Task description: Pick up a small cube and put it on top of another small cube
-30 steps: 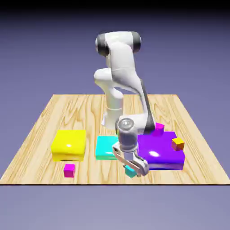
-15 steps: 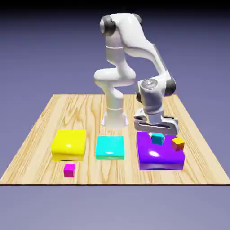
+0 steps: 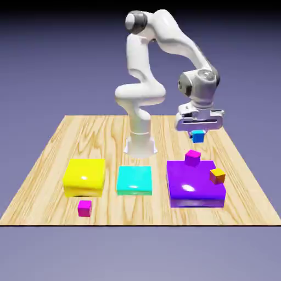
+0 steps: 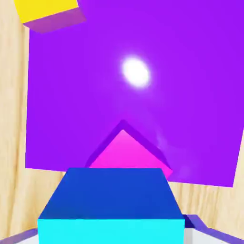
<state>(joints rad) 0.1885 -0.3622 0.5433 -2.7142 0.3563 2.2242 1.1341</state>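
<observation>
1. Gripper [image 3: 198, 130] in the exterior view was clamped tight on the small cube [image 3: 197, 136], holding it in the air above the purple block [image 3: 189, 184]. A second earlier it had been way down low near the table's front edge, right by the cyan block [image 3: 134, 180], with the cube just off the wood; half a second earlier it had the cube just over the purple block's top. So it had climbed and swung toward the exterior view's right and farther back.
2. Same view: the cube hung pretty much level, top face up. It's a cube, so no long axis to speak of. The magenta cube [image 3: 192, 158] sat on the purple block's far edge almost straight below it, the orange cube [image 3: 217, 175] at that block's right edge. Yellow block [image 3: 84, 176] and the other magenta cube [image 3: 84, 207] hadn't budged.
3. Hand view: small cube [image 4: 112, 209] filled the bottom middle, squarely edge-on, hiding the fingertips. Past it sat the magenta cube [image 4: 127, 150], turned corner-on, on the purple block [image 4: 157, 95], and the orange cube [image 4: 47, 14] was top left.
</observation>
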